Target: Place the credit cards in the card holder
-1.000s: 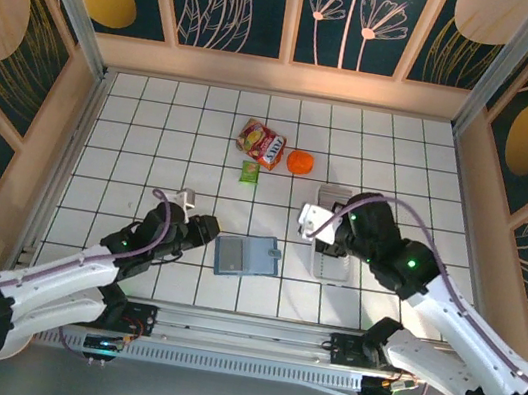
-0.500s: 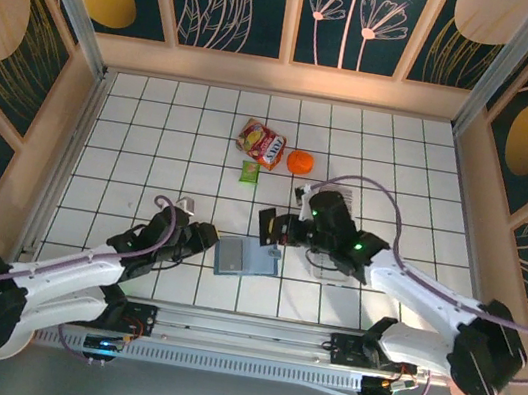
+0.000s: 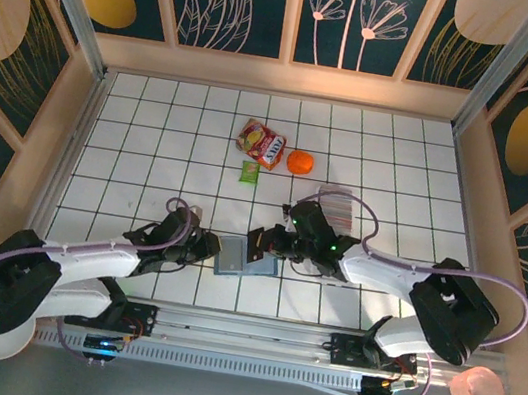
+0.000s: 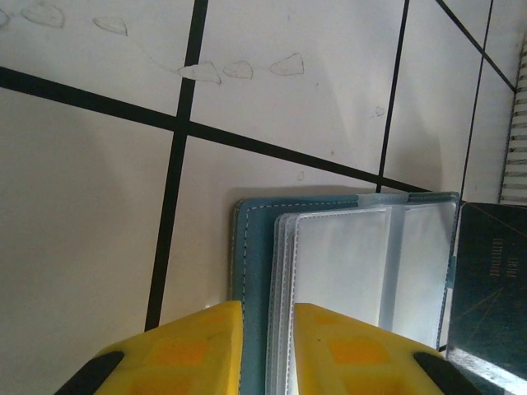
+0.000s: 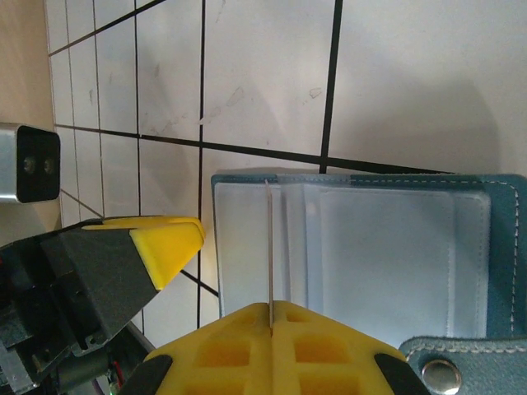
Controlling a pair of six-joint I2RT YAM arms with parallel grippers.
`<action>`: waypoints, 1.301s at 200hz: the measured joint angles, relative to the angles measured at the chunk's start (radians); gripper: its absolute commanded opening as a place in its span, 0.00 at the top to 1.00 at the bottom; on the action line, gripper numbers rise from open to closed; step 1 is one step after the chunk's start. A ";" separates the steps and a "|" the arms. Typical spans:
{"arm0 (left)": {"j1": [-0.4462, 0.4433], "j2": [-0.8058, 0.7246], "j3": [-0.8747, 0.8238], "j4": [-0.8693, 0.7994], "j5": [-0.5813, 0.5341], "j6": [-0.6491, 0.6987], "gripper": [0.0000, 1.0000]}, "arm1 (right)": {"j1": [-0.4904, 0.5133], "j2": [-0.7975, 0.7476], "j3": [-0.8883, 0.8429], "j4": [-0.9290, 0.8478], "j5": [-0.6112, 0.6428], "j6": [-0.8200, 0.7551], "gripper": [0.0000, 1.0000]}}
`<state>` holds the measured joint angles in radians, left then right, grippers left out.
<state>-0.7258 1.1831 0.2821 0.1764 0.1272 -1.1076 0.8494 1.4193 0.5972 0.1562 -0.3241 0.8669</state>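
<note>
The teal card holder (image 3: 234,255) lies open on the tiles, its clear sleeves (image 4: 362,271) facing up. My right gripper (image 3: 271,243) is shut on a dark credit card (image 4: 486,280) above the holder's right half. In the right wrist view that card (image 5: 269,247) shows edge on, its tip at the holder's sleeves (image 5: 370,247). My left gripper (image 3: 207,247) sits at the holder's left edge. Its yellow fingers (image 4: 189,350) are slightly parted, and the teal cover and sleeve edges show in the gap. More cards lie in the clear tray (image 3: 337,206).
A red snack packet (image 3: 261,142), an orange (image 3: 299,162) and a small green packet (image 3: 248,172) lie at the back of the tiled floor. A pink cup (image 3: 476,387) stands off the floor at the bottom right. Wooden walls close in the sides.
My right arm swung left from the clear tray with the dark card and now holds it over the open holder. The left gripper came down at the holder's left edge.
</note>
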 measured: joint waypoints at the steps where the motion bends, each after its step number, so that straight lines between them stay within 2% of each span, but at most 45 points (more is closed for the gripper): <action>1: 0.000 0.002 0.001 0.000 0.000 0.000 0.80 | 0.000 0.002 0.000 0.000 0.000 0.000 1.00; 130: 0.000 0.041 0.006 0.014 0.022 0.004 0.81 | 0.024 0.106 0.016 0.051 -0.026 -0.005 1.00; 260: 0.000 0.041 0.004 0.014 0.022 0.006 0.82 | 0.041 0.095 0.002 0.075 0.010 0.000 1.00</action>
<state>-0.7258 1.2240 0.2859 0.1909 0.1490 -1.1011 0.8906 1.5146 0.5987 0.2314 -0.3141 0.8665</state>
